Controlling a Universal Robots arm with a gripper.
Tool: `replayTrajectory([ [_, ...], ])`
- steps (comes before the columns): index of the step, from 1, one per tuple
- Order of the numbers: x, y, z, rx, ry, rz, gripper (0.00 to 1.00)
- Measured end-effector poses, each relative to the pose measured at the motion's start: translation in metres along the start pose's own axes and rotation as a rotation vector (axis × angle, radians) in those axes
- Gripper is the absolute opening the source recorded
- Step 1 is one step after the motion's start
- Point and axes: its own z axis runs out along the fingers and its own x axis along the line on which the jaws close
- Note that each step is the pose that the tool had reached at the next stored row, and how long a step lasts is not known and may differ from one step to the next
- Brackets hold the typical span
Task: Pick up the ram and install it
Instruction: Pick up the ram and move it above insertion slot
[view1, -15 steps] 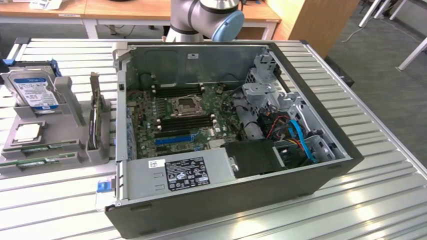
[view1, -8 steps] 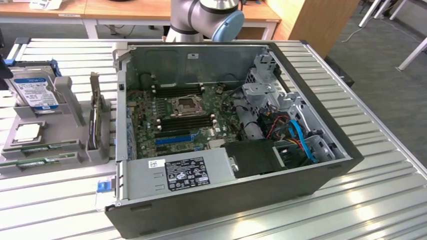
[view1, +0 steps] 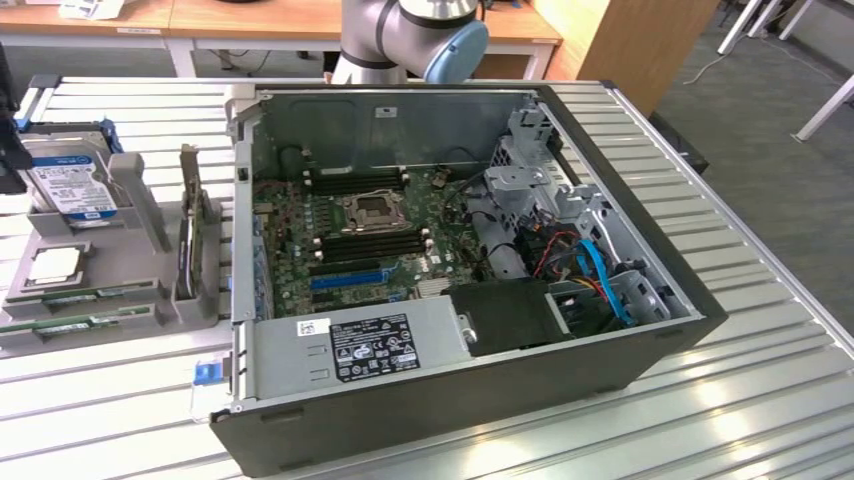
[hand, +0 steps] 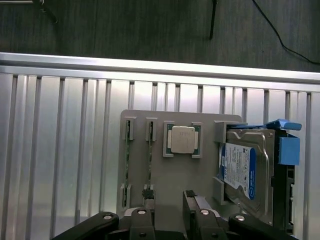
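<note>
Exterior view: ribbed aluminium table carries open computer case; wooden desks, grey carpet behind. Wrist view: gripper spread wide over grey holder tray; ram on edge in tray slot, beside twin stick.

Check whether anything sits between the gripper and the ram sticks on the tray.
Nothing visible does. The open gripper hovers over the grey tray, and the nearer ram stick and the second ram stick stand bare in their slots. The processor and the hard drive lie off to one side of them.
</note>
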Motion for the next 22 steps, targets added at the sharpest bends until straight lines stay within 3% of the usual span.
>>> replayTrajectory([
  [12,0.001,-0.001,0.0217,0.0002,-0.0073,0.0,0.36],
  [22,0.002,-0.0018,0.0398,0.0006,-0.0171,-0.001,0.36],
])
